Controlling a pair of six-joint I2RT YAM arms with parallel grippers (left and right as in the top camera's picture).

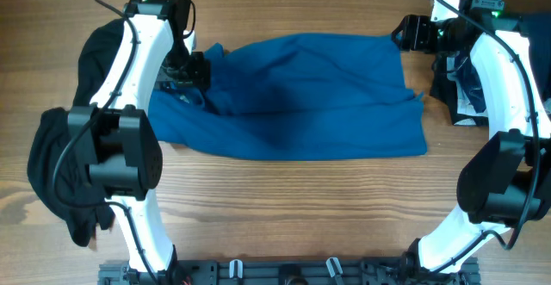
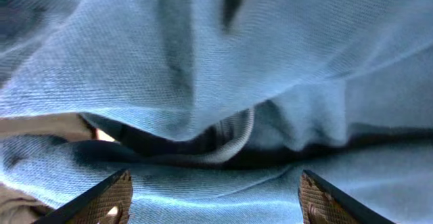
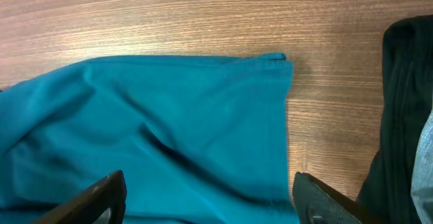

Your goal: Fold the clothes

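A large medium-blue shirt (image 1: 301, 96) lies spread and partly folded across the middle of the table. My left gripper (image 1: 191, 71) sits at its bunched left end, fingers open (image 2: 215, 200) close over the blue cloth (image 2: 216, 82), with the collar rib just ahead. My right gripper (image 1: 411, 34) hovers open (image 3: 206, 200) over the shirt's far right corner (image 3: 203, 116); the hem corner (image 3: 281, 58) lies flat on the wood. A black garment (image 1: 60, 160) is heaped at the left. Dark and light grey clothes (image 1: 461, 87) lie at the right.
The wooden table (image 1: 284, 207) shows in front of and behind the shirt. The dark clothes pile also shows at the right edge of the right wrist view (image 3: 406, 102). The arm bases stand on a rail (image 1: 284, 272) at the front edge.
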